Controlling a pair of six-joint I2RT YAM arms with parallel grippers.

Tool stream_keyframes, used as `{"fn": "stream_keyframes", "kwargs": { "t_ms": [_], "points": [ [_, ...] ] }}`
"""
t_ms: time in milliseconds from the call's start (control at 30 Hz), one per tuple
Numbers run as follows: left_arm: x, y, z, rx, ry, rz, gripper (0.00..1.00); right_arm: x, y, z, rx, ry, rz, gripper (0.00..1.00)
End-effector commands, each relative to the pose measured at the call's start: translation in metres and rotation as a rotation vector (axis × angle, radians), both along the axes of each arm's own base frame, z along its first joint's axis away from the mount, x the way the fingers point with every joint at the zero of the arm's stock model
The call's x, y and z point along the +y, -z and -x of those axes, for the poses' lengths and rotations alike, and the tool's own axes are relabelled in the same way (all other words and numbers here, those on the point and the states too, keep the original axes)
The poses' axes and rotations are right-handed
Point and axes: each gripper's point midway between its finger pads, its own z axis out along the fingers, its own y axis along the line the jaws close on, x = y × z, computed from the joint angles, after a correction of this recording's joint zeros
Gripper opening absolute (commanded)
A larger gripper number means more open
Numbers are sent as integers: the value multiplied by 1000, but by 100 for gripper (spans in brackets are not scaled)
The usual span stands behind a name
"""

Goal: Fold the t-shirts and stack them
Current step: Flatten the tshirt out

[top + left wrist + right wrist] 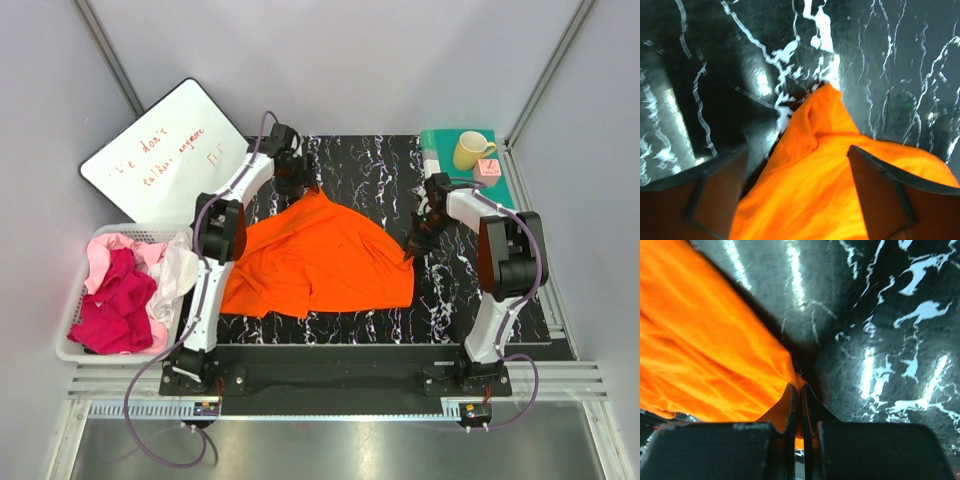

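At the shirt's 3 o'clock edge, right gripper (799,390): jaws pressed together, pinching the orange t-shirt (320,255) at its hem.
At the shirt's 12 o'clock peak, left gripper (796,149): fingers wide apart, astride the raised cloth, not closed on it.
Arms: left arm (215,230) stretches forward along the shirt's 9 o'clock side; right arm (510,250) is bent at the elbow, with its wrist angled in toward the shirt.
Shirt: spread and rumpled at table centre.
Surface: glossy black tabletop (380,165) with white veins.
Basket (70,350): white, at 9 o'clock, holding a magenta t-shirt (115,305) and a pale pink t-shirt (120,245).
Room: whiteboard (165,160) at 11 o'clock; teal mat (440,140) at 1 o'clock bearing a yellow mug (470,150); pale walls around.
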Motion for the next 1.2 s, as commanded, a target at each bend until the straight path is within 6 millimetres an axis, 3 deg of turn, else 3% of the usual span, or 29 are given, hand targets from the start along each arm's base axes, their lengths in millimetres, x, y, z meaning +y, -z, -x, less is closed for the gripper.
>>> {"fn": "stream_keyframes", "kwargs": {
  "t_ms": [0, 67, 167, 300, 433, 533, 567, 633, 667, 733, 767, 800, 967, 1000, 1067, 1100, 1167],
  "points": [
    [-18, -6, -18, -43, -15, 95, 67, 4, -27, 3, -46, -7, -40, 2],
    [-19, -5, -22, -51, -30, 103, 38, 5, -31, 5, -51, -12, -43, 2],
    [-15, -2, -26, -49, -57, 98, 0, 5, -37, 6, -57, -14, -48, 2],
    [-5, -24, -33, -102, -95, 74, 0, 6, -47, 3, -82, -22, -53, 3],
    [4, -70, -40, -198, -122, 76, 0, 8, -60, -3, -109, -24, -63, 2],
    [12, -86, -37, -228, -133, 58, 0, 8, -69, -6, -135, -25, -68, 2],
    [16, -108, -36, -274, -138, 62, 0, 8, -71, -7, -140, -21, -69, 2],
    [27, -121, -34, -310, -160, 39, 0, 10, -76, -8, -154, -27, -76, 2],
    [34, -145, -32, -355, -180, 35, 0, 10, -77, -9, -160, -28, -75, 2],
    [49, -159, -31, -383, -206, 17, 0, 10, -84, -13, -182, -29, -80, 2],
    [58, -180, -28, -421, -229, 14, 0, 11, -86, -15, -187, -28, -81, 2],
    [63, -189, -28, -440, -239, 9, 0, 11, -88, -17, -197, -31, -83, 2],
    [98, -244, -12, -534, -321, -9, 0, 10, -135, -43, -351, -35, -72, 1],
    [107, -268, -4, -583, -346, -25, 0, 8, -155, -53, -412, -31, -62, 1],
    [118, -293, 3, -637, -379, -42, 0, 6, -179, -63, -478, -28, -52, 0],
    [122, -316, 13, -681, -387, -42, 0, 6, -202, -71, -537, -28, -50, 0],
    [129, -340, 24, -723, -410, -42, 0, 5, -224, -75, -590, -28, -50, 0]
  ]
}}
